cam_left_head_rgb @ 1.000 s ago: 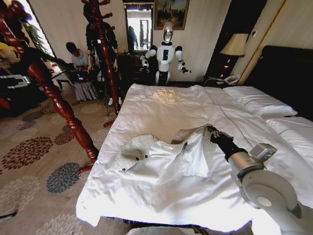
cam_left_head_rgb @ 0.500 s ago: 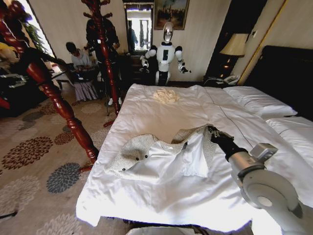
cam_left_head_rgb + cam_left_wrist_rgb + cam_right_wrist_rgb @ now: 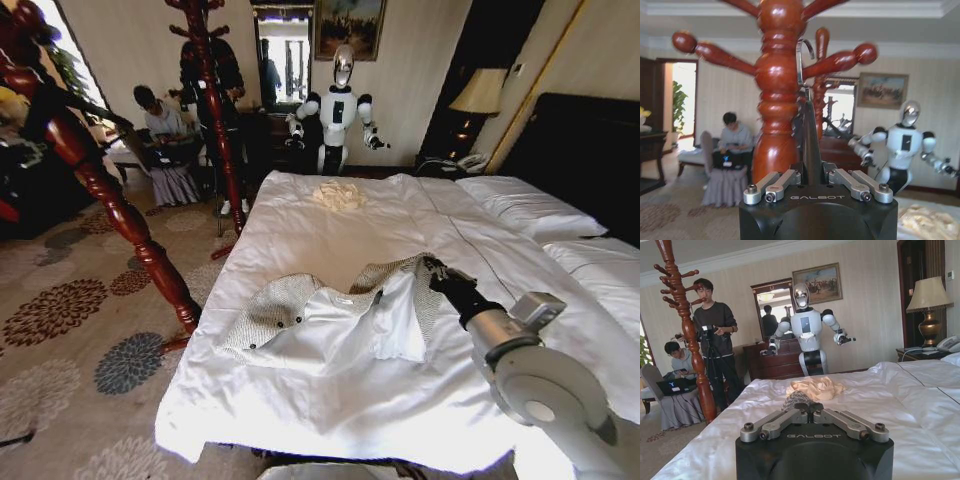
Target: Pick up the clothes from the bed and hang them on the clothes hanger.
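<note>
The clothes (image 3: 330,315), a grey-beige speckled jacket with white lining, lie spread open on the bed (image 3: 300,225) near its foot. My right gripper (image 3: 432,266) rests at the jacket's far right edge. In the right wrist view it (image 3: 802,407) is shut on a bunch of tweed cloth (image 3: 796,400). My left gripper (image 3: 810,172) is shut on the black clothes hanger (image 3: 809,130), held upright. The hanger's metal hook (image 3: 802,55) stands right in front of a red wooden coat stand (image 3: 776,100), between its pegs.
The red coat stand (image 3: 120,210) leans across the left of the head view over patterned carpet (image 3: 70,330). A cream folded garment (image 3: 340,195) lies farther up the bed. White pillows (image 3: 525,205), a dark headboard (image 3: 590,150), a lamp (image 3: 480,92) and a white humanoid robot (image 3: 340,105) stand beyond.
At the far left of the head view the dark left arm by the coat stand has shifted slightly. The jacket and my right gripper have not moved.
</note>
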You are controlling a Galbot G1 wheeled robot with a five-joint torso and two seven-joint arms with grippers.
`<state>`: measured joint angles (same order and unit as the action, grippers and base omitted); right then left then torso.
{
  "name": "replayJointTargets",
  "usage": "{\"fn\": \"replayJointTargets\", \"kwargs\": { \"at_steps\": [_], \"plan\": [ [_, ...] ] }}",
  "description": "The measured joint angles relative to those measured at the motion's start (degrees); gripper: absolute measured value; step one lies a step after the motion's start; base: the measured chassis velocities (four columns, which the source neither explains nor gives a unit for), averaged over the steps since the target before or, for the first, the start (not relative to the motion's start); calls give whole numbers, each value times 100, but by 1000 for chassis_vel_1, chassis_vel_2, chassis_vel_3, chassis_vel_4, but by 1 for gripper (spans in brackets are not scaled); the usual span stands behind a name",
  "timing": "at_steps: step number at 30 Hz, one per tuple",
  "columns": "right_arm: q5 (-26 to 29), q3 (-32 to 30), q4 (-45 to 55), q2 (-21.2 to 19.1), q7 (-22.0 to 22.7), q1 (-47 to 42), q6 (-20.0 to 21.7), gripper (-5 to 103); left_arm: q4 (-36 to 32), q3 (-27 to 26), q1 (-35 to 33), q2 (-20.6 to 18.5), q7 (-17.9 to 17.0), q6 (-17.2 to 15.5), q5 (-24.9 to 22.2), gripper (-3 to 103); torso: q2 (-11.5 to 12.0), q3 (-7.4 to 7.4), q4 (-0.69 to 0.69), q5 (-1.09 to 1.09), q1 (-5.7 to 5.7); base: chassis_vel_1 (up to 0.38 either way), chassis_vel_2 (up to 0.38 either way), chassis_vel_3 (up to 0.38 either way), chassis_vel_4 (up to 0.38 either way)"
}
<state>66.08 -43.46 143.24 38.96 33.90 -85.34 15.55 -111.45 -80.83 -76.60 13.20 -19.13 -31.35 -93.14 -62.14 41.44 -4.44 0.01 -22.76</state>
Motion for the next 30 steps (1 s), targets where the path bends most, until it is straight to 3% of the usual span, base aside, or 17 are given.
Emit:
{"fn": "replayJointTargets", "kwargs": {
  "at_steps": [9,12,19,24,26,30],
  "plan": [
    [-22,-45,0,19,1,-61,0,1,-730,-75,34,346,379,351,-146,18,0,0,-2,0,0,0,0,0,0],
    [-34,-53,0,26,3,-87,0,1,-957,-52,-19,545,833,689,-85,18,0,0,-3,-1,0,0,0,0,0],
    [-37,-55,0,34,7,-100,0,1,-1377,15,-150,805,1369,887,-54,18,0,0,-3,1,0,0,0,0,0],
    [-42,-55,0,31,7,-71,0,1,-1821,247,-390,1195,1832,1103,38,18,0,0,-3,0,0,0,0,0,0],
    [-42,-61,0,11,4,-39,-5,1,-2088,430,-482,1432,2261,1291,-158,18,0,0,-3,0,0,0,0,0,0],
    [-36,-62,0,-9,-2,-19,-8,1,-2303,664,-537,1606,2627,1368,-275,18,0,0,-3,1,0,0,0,0,0]
  ]
}}
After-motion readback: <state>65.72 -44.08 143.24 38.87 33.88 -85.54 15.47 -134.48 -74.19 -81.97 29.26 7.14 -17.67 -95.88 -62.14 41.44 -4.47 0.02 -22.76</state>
